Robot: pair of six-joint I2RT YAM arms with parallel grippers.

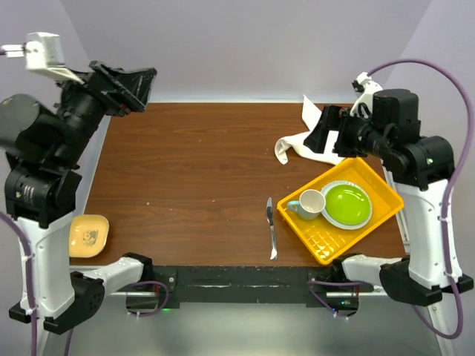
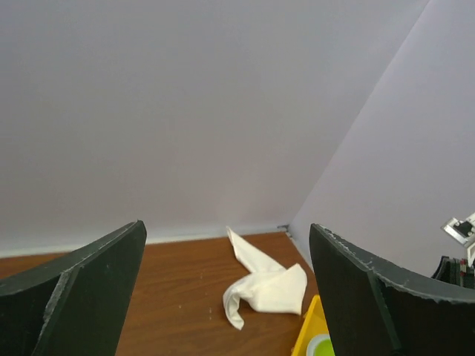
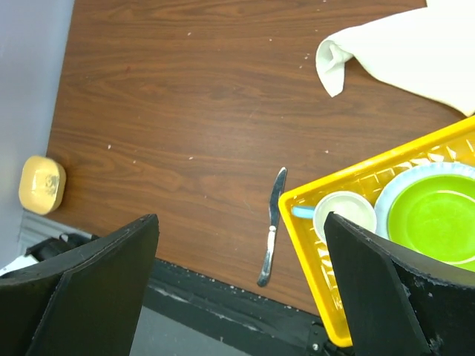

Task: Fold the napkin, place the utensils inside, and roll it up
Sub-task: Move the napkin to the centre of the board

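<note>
- Pale lilac walls enclose a brown wood-grain worktop (image 1: 193, 163), with both arms bolted at its near edge.
- The napkin (image 1: 288, 147) (image 2: 267, 285) (image 3: 401, 52), a white cloth, lies crumpled and unfolded on the wood just beyond the far side of the yellow tray (image 1: 326, 252) (image 2: 310, 326) (image 3: 326, 194). One pointed corner trails toward the back wall. Whether the cloth touches the tray's rim cannot be told.
- The knife (image 1: 272, 226) (image 3: 272, 230), slim and silver, lies flat on the worktop just beside the tray's near-left edge. A narrow strip of wood separates the two. Its blade points away from the arm bases and its handle toward them.
- The right gripper (image 1: 315, 133) (image 3: 241, 222) hangs above the napkin, beyond the tray's far corner. Its jaws are spread wide with nothing between them.
- Inside the tray, a pale cup (image 1: 312, 202) (image 3: 344, 213) sits on the left. A lime-green plate (image 1: 347, 204) (image 3: 438, 219) lies to its right, resting on a wider light-coloured plate.
- The left gripper (image 1: 145, 90) (image 2: 226, 230) is raised high over the worktop's far-left corner, well apart from the tray. Its jaws stand wide apart and hold nothing, and its wrist view looks across at the napkin and the tray's corner.
- A small pale-yellow dish (image 1: 89, 233) (image 3: 41, 183) sits at the worktop's left edge, well apart from the tray.
</note>
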